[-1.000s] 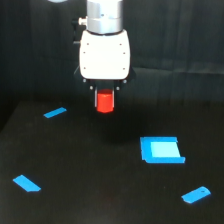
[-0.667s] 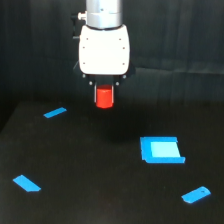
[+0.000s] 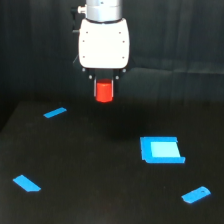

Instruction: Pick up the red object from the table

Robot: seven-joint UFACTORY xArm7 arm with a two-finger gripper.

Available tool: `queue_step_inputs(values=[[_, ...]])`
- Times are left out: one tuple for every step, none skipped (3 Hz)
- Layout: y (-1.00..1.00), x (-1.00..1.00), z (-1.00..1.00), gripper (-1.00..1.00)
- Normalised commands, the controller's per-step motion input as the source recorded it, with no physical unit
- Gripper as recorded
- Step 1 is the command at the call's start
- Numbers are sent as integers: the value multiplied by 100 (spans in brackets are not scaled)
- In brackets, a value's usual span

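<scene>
The red object [image 3: 104, 92] is a small stubby red-orange block held between the dark fingers of my gripper [image 3: 104, 93], below the white gripper body. The gripper is shut on it and both hang well above the black table [image 3: 100, 165], in the upper middle of the exterior view. The upper part of the red object is visible between the fingers.
Flat blue pieces lie on the table: a small strip [image 3: 54, 113] at the exterior view's left, another [image 3: 26, 183] at lower left, a larger square one [image 3: 160, 150] at right, and a small one [image 3: 196, 194] at lower right. A dark draped backdrop hangs behind.
The gripper has risen with the red object held in it, now higher above the table than a second ago. The blue pieces have not moved.
</scene>
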Motion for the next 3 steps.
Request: queue_step_inputs(values=[[-5, -5, 14, -97], [0, -2, 24, -95], [14, 5, 13, -91]])
